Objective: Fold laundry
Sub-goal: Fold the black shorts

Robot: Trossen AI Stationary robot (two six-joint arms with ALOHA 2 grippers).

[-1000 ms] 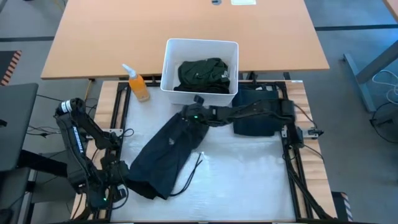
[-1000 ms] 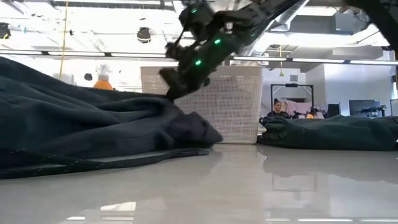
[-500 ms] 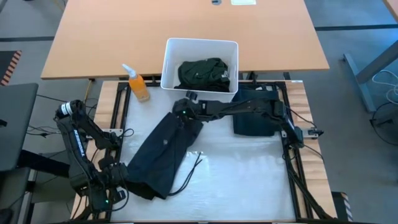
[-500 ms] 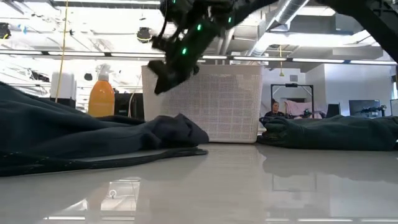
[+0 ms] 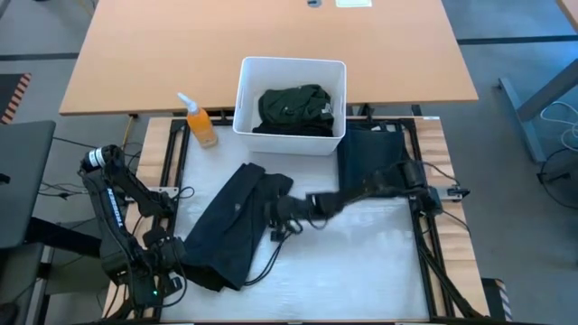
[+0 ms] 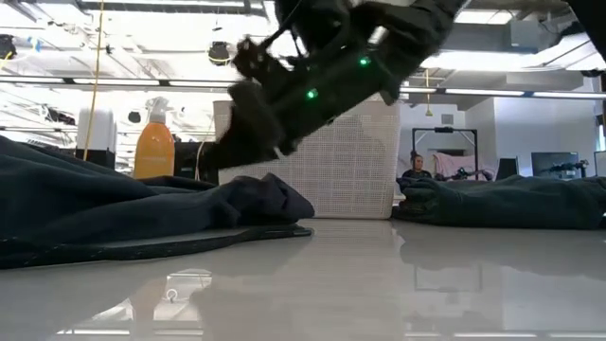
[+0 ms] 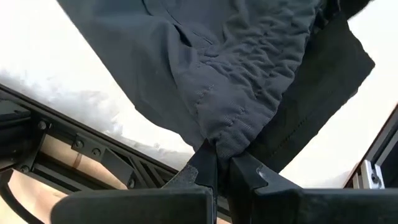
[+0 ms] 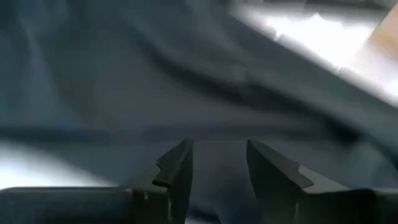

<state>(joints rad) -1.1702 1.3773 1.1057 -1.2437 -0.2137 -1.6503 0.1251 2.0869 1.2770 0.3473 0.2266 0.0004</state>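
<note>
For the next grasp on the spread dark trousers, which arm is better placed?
The right. Its pincer is open and empty, just beside the dark trousers. The left pincer is shut on their corner at the table's near-left edge.

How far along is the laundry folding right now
Done: one dark garment lies folded beside the white bin. In hand: the left gripper pinches the trousers at one end, while the open right gripper hovers over them. Left: folding the trousers and the green shirt in the bin.
</note>
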